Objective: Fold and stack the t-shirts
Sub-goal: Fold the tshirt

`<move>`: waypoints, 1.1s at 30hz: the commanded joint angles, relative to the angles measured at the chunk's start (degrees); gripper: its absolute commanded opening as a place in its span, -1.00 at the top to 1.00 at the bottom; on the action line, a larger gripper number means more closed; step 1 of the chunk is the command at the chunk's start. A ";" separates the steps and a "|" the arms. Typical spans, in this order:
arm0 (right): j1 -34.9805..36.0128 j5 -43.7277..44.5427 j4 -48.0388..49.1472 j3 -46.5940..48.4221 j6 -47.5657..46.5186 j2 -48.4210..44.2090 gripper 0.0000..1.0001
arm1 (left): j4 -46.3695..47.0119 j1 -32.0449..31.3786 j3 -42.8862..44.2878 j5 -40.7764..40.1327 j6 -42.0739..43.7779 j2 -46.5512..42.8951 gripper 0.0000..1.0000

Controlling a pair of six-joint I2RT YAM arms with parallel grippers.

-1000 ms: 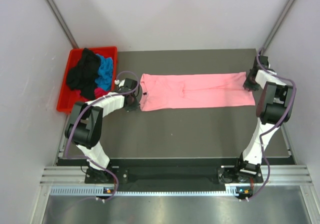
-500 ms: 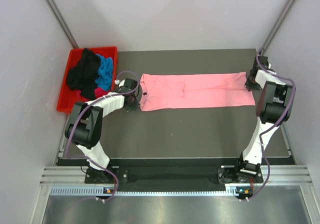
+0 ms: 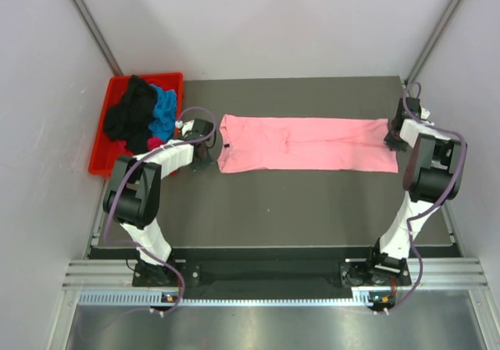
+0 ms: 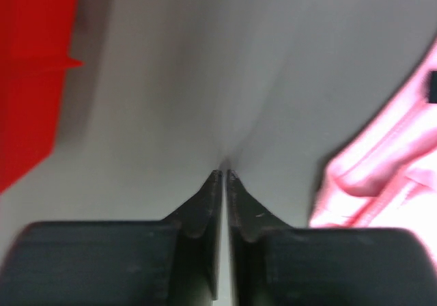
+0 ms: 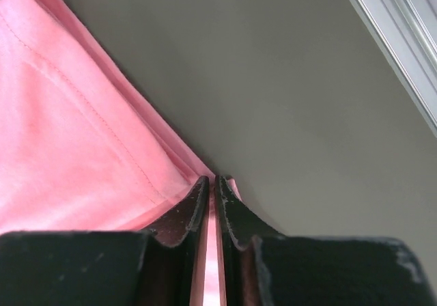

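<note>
Right wrist view shows the right gripper (image 5: 217, 179) with its fingers pressed almost together on the very edge of the light pink t-shirt (image 5: 75, 149), a sliver of pink showing in the slit. So shallow a bite could slip free when the arm lifts or pulls, and the fold would land crooked. The left gripper (image 4: 224, 175) has its fingers closed on nothing, just beside the shirt's left end and not on it. A pull by one arm alone would likely drag the long strip askew. The shirt lies flat across the dark grey table (image 3: 297, 209), which looks smooth and matte. Farther back at the left, the red bin (image 3: 100, 161) holds a black t-shirt (image 3: 129, 116), a bright blue t-shirt (image 3: 164, 109) and a magenta t-shirt (image 3: 156, 143) in a heap, and pale walls (image 3: 258, 22) close the cell.
</note>
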 commanded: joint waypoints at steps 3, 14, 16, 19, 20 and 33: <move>-0.79 2.57 -4.81 -2.44 2.20 -3.91 0.69 | -3.36 0.67 5.07 -3.78 1.00 -2.59 0.50; 4.63 -4.20 -10.01 -1.22 3.62 -14.55 0.03 | -9.87 0.41 13.95 9.98 4.52 -9.18 0.32; 8.15 -4.90 -10.71 0.37 2.13 -15.25 -0.10 | -8.99 -1.86 14.05 14.31 2.41 -10.07 0.30; 14.23 -4.90 -11.68 2.91 0.98 -14.91 -0.25 | -8.38 -4.34 13.61 12.40 0.04 -10.16 0.26; 18.15 -5.08 -12.12 3.70 0.81 -14.56 -0.28 | -8.38 -4.43 13.17 12.39 -0.49 -8.85 0.26; 38.49 -2.71 -7.99 -0.67 1.59 -18.33 -0.74 | -6.45 -4.17 -0.87 5.26 -4.01 -6.63 0.14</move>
